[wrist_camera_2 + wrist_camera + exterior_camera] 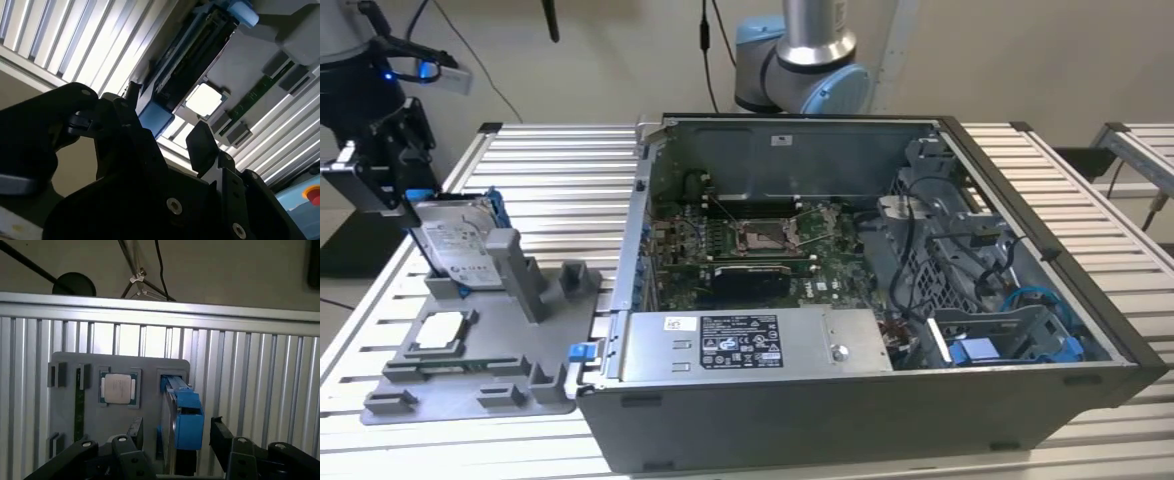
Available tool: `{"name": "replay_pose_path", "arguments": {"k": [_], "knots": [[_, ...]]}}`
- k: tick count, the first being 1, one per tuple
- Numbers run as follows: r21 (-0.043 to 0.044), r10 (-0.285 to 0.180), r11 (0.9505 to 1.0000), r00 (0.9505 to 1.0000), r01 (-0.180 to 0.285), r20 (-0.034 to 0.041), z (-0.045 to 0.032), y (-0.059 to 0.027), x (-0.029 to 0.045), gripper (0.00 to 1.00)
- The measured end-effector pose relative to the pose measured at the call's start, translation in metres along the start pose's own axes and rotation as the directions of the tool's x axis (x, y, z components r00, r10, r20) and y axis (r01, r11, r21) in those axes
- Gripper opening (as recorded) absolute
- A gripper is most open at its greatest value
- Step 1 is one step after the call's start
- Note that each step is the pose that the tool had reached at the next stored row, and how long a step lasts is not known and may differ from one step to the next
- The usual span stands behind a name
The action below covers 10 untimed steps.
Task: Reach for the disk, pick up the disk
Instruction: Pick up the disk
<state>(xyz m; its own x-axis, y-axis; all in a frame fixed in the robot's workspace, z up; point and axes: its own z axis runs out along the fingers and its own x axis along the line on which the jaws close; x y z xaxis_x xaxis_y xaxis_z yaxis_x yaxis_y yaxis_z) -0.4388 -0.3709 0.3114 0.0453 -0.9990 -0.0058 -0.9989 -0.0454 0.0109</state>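
The disk (454, 243) stands on edge in a slot of the grey holder (494, 385) at the exterior view's left. It is silver-grey with a white label and blue rails. My black gripper (398, 192) hangs at its upper end. In the first wrist view the disk (186, 422) shows edge-on, blue rail toward the camera, between my two fingers (136, 432). My gripper (176, 436) is open and straddles it with a small gap on each side. The second wrist view shows the disk (192, 62) running away from my gripper (165, 127).
A small square silver chip (440, 330) lies in the holder beside the disk. An open computer case (1067, 300) fills the middle of the slatted metal table (560, 170), with a long grey metal box (747, 345) along its front. Another arm's base (801, 60) stands behind.
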Motion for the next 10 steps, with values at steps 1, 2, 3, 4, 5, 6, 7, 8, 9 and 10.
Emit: {"name": "replay_pose_path", "arguments": {"k": [1,2,3,4,5,6,7,8,9,10], "knots": [[0.0000,0.000,1.0000,1.0000,0.000,0.0000,0.0017,0.0000,0.0000,1.00],[0.0000,0.001,1.0000,1.0000,-0.001,0.0001,0.0037,0.0000,0.0000,1.00],[0.0001,0.004,1.0000,1.0000,-0.004,0.0001,0.0055,0.0000,0.0000,1.00],[0.0001,0.008,1.0000,1.0000,-0.008,0.0001,0.0073,0.0000,0.0000,1.00],[0.0001,0.010,1.0000,1.0000,-0.010,0.0002,0.0091,0.0000,0.0000,1.00],[0.0001,0.011,0.9999,0.9999,-0.011,0.0001,0.0110,0.0000,0.0001,1.00],[0.0001,0.012,0.9999,0.9999,-0.012,0.0002,0.0128,0.0001,0.0001,1.00],[0.0002,0.014,0.9999,0.9999,-0.014,0.0003,0.0146,0.0002,0.0001,1.00],[0.0001,0.016,0.9999,0.9999,-0.016,0.0002,0.0163,0.0004,0.0000,1.00],[0.0002,0.018,0.9998,0.9998,-0.018,0.0003,0.0182,0.0006,0.0001,1.00]]}}
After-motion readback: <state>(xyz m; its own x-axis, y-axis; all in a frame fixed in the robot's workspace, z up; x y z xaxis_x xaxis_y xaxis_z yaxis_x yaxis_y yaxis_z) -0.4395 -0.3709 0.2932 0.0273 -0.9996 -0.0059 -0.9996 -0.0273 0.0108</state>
